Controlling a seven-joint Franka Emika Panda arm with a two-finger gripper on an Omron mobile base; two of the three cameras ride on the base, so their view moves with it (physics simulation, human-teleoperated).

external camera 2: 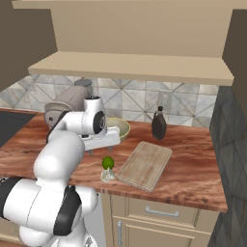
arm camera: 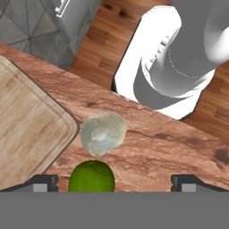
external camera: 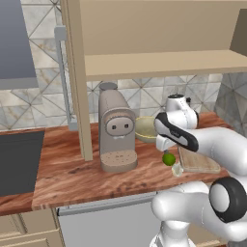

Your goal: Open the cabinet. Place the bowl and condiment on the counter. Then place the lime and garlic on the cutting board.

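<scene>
Pincer point(arm camera: 114, 181) gapes over round green lime point(arm camera: 91, 176) beside lumpy pale garlic point(arm camera: 103, 133).

Even, bright rendered light; slightly soft, low-resolution frames.
No clear shadow is cast under the open cabinet point(external camera 2: 130, 67) onto the tiled wall; its side panels are seen dark. No glossy highlight is shown on the lime point(arm camera: 91, 177). No glare or edge distortion is seen; counter point(external camera: 72, 169) grain is mildly blurred.

Arm's folded forward and low, gripper point(arm camera: 114, 181) pointing straight down — jaws spread wide (nothing between them gripped).
</scene>
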